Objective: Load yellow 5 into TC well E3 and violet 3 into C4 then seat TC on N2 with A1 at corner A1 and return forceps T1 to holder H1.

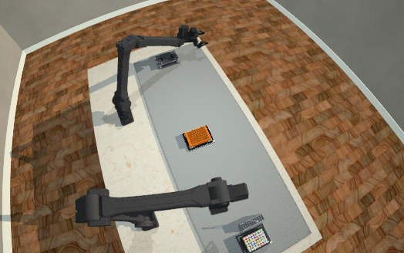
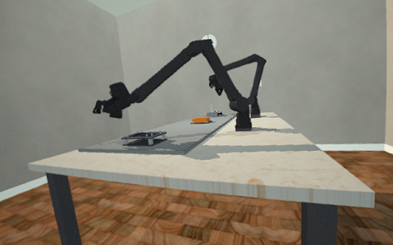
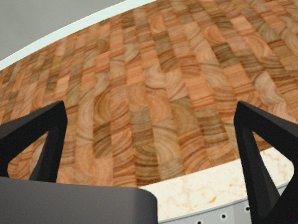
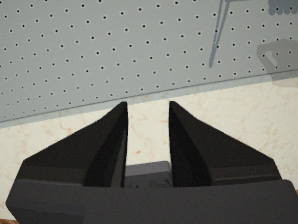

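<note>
"Can you make out any lettering or numbers anywhere?"

"None that I can read. The top of the orange carrier (image 1: 198, 136) (image 2: 201, 120) is too small and blurred for its print."

"And the rack with the coloured caps (image 1: 256, 240)?"

"Same there: any row letters or column numbers are too tiny to tell."
</note>
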